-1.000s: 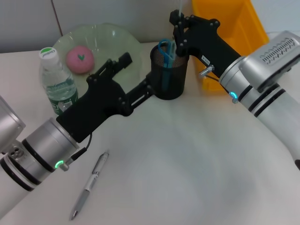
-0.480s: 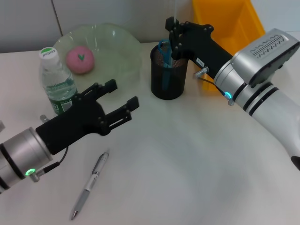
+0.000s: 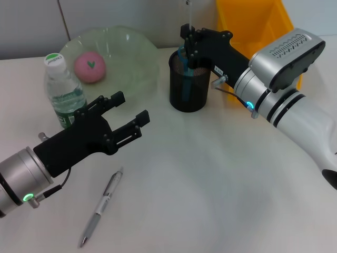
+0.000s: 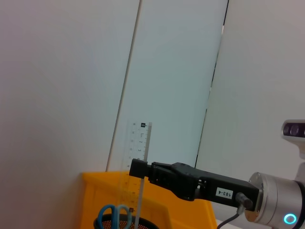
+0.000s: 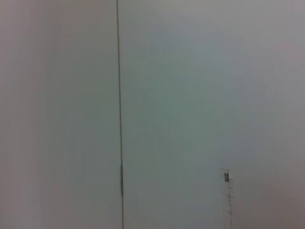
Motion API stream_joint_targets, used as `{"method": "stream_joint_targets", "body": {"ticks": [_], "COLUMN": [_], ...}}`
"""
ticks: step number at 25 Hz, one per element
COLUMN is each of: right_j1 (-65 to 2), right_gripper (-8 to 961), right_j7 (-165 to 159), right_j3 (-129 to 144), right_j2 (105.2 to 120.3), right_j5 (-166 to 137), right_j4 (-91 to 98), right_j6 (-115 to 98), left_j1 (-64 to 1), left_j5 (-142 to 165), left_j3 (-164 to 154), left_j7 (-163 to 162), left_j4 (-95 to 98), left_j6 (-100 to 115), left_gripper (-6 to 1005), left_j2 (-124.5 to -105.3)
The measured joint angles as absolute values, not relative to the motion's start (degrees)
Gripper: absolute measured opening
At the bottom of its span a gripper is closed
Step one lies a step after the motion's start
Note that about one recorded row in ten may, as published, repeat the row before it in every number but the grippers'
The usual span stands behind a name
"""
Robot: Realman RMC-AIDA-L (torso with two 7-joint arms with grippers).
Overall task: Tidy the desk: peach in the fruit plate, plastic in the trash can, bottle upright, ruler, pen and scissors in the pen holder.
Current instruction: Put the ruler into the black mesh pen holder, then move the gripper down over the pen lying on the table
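Note:
My right gripper (image 3: 188, 36) is shut on a clear ruler (image 3: 187, 13) and holds it upright over the black mesh pen holder (image 3: 187, 92). In the left wrist view the ruler (image 4: 140, 157) runs down through that gripper (image 4: 138, 170) toward the holder's rim. Blue scissors (image 3: 182, 55) stand inside the holder. My left gripper (image 3: 130, 106) hovers open and empty over the table, near the bottle. A silver pen (image 3: 100, 208) lies on the table at the front left. The peach (image 3: 89, 67) rests in the green fruit plate (image 3: 131, 45). The bottle (image 3: 63, 92) stands upright. Some plastic shows.
A yellow trash can (image 3: 253, 26) stands behind the pen holder to the right, close to my right arm. The wall is right behind the plate and the can. The ruler's tip (image 5: 228, 200) shows against that wall.
My left arm has drawn back from the pen holder toward the bottle, fingers open. The right gripper has shifted left and down over the holder with the ruler.

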State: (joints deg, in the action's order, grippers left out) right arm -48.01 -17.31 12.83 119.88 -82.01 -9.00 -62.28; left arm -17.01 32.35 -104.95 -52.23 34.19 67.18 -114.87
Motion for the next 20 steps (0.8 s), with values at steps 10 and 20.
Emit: {"method": "stream_joint_targets", "body": {"ticks": [10,20], "right_j1": [-47.69,-46.26], "right_gripper": [54,486], "right_j7": [-19.65,-22.69], "right_j3": [13.24,13.20], "right_j2": [119.88,119.55], "right_j5": [-82.00,-82.00], "right_j4": [-8.64,-8.52], "right_j6": [-62.06,-65.31], "left_j1": [-17.00,-16.95], "left_j5": [32.47,32.52], "left_j3": [-104.71,-104.67], "left_j7": [-52.18,-52.65], "left_j4": [34.10,34.10], "left_j6": [67.44,67.58], "left_gripper": [787,788], "left_j2": [-114.88,-114.54]}}
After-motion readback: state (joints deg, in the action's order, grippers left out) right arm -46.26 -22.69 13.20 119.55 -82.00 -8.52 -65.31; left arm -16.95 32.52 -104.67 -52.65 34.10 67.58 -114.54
